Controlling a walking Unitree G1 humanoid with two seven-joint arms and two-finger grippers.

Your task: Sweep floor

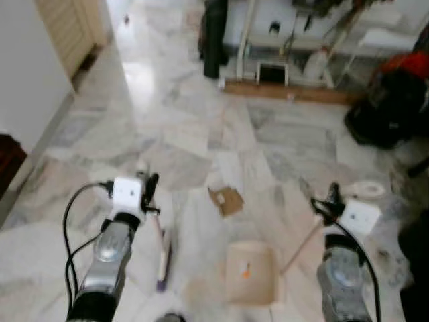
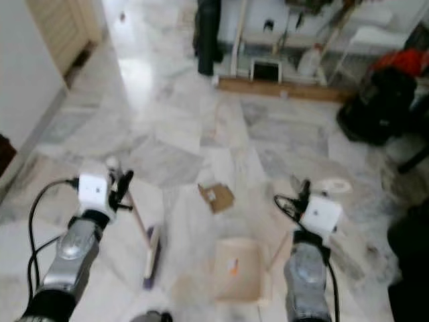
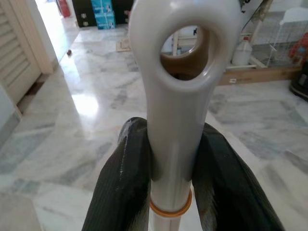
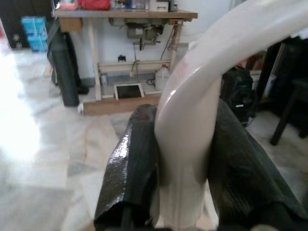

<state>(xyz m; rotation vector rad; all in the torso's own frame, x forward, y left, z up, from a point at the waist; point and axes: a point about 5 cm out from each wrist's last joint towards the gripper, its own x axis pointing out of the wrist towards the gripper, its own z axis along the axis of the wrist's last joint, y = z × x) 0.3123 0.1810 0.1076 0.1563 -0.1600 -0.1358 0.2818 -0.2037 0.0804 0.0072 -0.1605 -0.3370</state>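
My left gripper (image 1: 151, 188) is shut on the white broom handle (image 3: 173, 120), just below its looped end. The handle slants down to a purple broom head (image 1: 163, 268) resting on the marble floor. My right gripper (image 1: 328, 198) is shut on the curved white handle (image 4: 192, 96) of a beige dustpan (image 1: 251, 272), which sits on the floor between my two arms. A small piece of brown cardboard (image 1: 226, 199) lies on the floor just beyond the dustpan. In the wrist views, both pairs of black fingers (image 3: 130, 168) (image 4: 137, 159) press against their handles.
A wooden plank (image 1: 288, 92) lies along the floor under a work table (image 4: 125, 14) at the far side. A tall black cylinder (image 1: 214, 37) stands beside it. Black bags (image 1: 389, 107) sit at the right, and a louvered door (image 1: 70, 27) and white wall at the left.
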